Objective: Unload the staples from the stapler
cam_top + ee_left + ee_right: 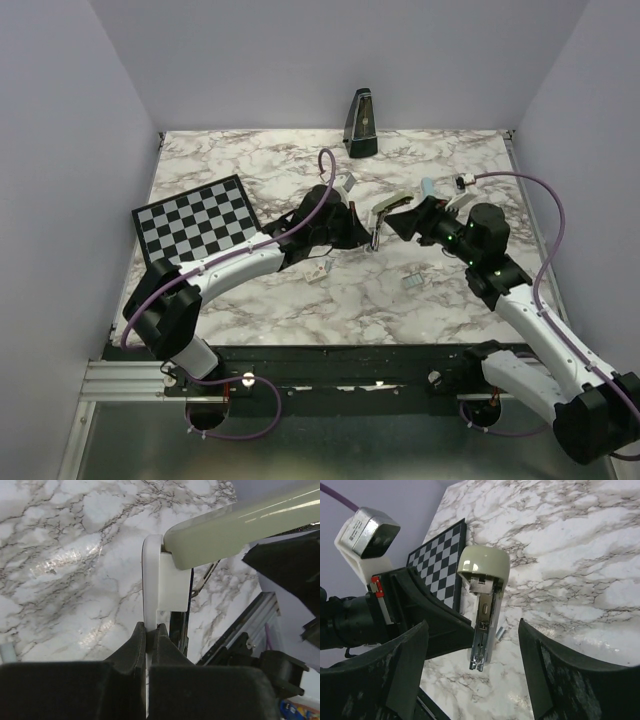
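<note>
Stapler (388, 208) held hinged open over the middle of the table (250, 300), left gripper (149, 630) clenched on its white base (172, 587), right gripper (475, 647) released, jaws wide either side of the hanging rail (482, 630), checkerboard (197, 218) left, metronome (361, 123) far.

Plain pale-grey walls (300, 60) on 3 sides; white marble-look tabletop (260, 300) w/ dark veins, soft even light.

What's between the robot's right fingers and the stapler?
Nothing solid: the right wrist view shows the open right fingers either side of the stapler, only air between, marble table behind.
</note>
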`<state>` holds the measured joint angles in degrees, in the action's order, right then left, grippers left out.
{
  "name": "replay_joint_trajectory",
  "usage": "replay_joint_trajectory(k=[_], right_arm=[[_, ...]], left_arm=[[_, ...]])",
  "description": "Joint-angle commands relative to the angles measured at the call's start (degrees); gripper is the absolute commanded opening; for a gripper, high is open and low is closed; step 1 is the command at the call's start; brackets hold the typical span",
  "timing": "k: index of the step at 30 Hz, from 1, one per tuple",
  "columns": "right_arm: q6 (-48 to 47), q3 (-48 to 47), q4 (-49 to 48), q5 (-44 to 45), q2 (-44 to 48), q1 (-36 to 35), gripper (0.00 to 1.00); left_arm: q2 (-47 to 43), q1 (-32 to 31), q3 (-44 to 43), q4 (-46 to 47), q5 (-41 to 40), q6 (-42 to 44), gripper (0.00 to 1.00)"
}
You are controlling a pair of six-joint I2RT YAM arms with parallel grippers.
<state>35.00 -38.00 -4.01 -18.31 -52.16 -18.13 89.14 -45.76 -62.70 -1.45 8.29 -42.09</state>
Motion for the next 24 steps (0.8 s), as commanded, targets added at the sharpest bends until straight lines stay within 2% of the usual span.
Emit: replay_joint_trajectory(k=[1, 6, 10, 15, 19, 21, 24], right_arm=[[0.3, -0.5, -1.7, 4.8, -1.6, -4.3, 0.79], [0.1, -1.2, -1.2, 9.9, -4.9, -7.6, 0.75], [0.2, -2.2, -0.5, 12.5, -7.2, -9.8, 0.65], [0.1, -3.0, 0.1, 14.4, -9.4, -11.2, 0.61], [0.1, -3.9, -0.7, 14.5, -11.0, -12.6, 0.45], [0.2, -4.3, -0.9, 14.8, -12.1, -13.0, 0.42], [0.2, -5.0, -0.6, 15.8, -13.0, -13.5, 0.31]], left_arm=[[-2.5, 0.0, 0.5, 3.7, 5.4, -9.0, 0.0], [-3.4, 0.0, 1.6, 5.7, 6.1, -11.3, 0.0], [-4.7, 0.0, 3.2, 6.1, 5.0, -11.4, 0.0], [-5.7, 0.0, 4.1, 6.5, 4.4, -11.2, 0.0], [-5.6, 0.0, 4.2, 6.3, 4.5, -11.0, 0.0], [-5.5, 0.1, 4.3, 6.4, 4.6, -10.9, 0.0], [-5.7, 0.1, 4.7, 6.5, 4.5, -10.6, 0.0]])
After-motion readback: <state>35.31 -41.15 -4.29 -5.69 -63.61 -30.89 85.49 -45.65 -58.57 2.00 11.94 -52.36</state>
